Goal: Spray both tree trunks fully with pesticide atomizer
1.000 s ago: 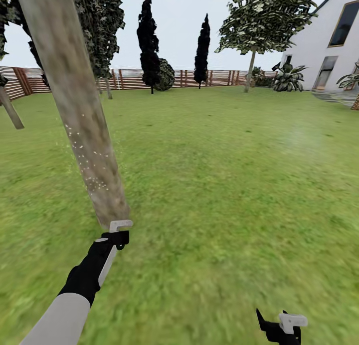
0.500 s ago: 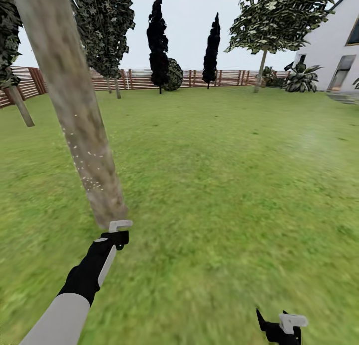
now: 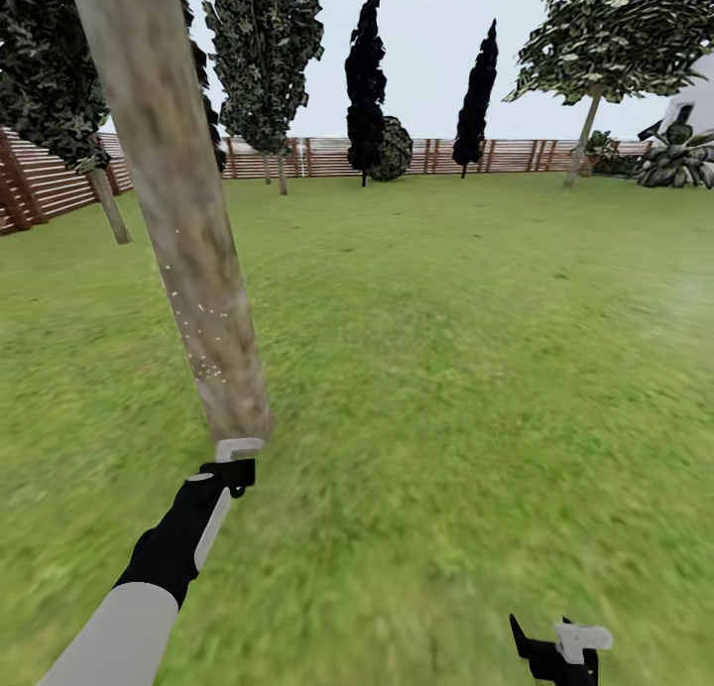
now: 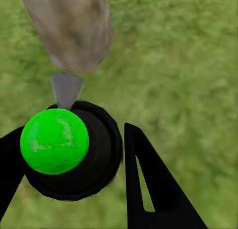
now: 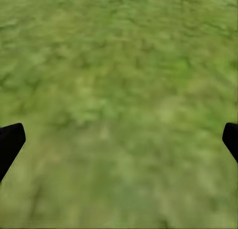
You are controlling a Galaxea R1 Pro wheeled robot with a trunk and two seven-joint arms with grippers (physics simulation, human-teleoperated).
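L gripper [image 4: 74,154] clenched on atomizer [image 4: 54,142], mostly hidden; R gripper [image 5: 119,139] spread.

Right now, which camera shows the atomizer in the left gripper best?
The left wrist view: the atomizer sits close up between the left gripper's fingers, green top and grey nozzle aimed at the tree trunk. In the head view it is hidden behind the gripper, at the trunk's base. The right wrist view looks at grass.

No readable text anywhere (far fence perhaps too blurred to judge).
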